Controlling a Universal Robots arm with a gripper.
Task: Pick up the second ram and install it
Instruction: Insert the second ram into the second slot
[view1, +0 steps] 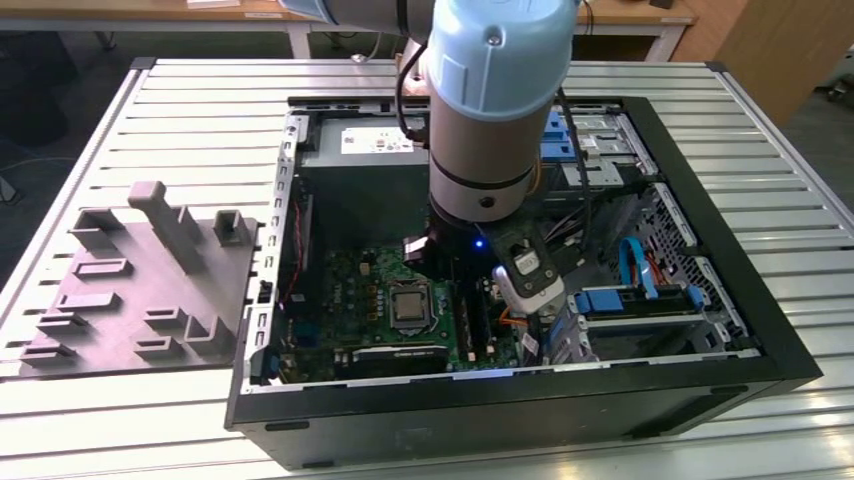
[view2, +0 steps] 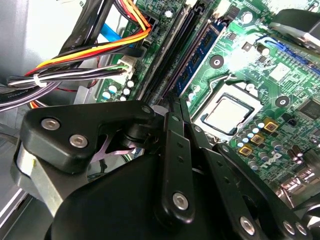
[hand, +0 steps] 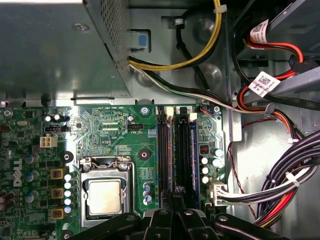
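Note:
My gripper (view1: 470, 298) is low inside the open computer case (view1: 747, 330), right over the black memory slots (hand: 163, 145) on the green motherboard (hand: 107, 127). In the second wrist view its fingers (view2: 172, 125) are pressed together in line with a dark, thin stick seen edge-on, the second ram (view2: 170, 55). That stick stands in a slot. Another stick with a blue-green board (view2: 200, 55) sits in the slot beside it. The fingertips are hidden by the black gripper linkage (hand: 172, 220) in both wrist views.
The CPU socket (hand: 104, 196) lies beside the slots, and the grey power-supply box (view1: 354, 165) is at the case's far end. Cable bundles (view2: 75, 75) hang close on the other side. A grey holder block (view1: 134, 290) sits on the slatted table at the exterior view's left.

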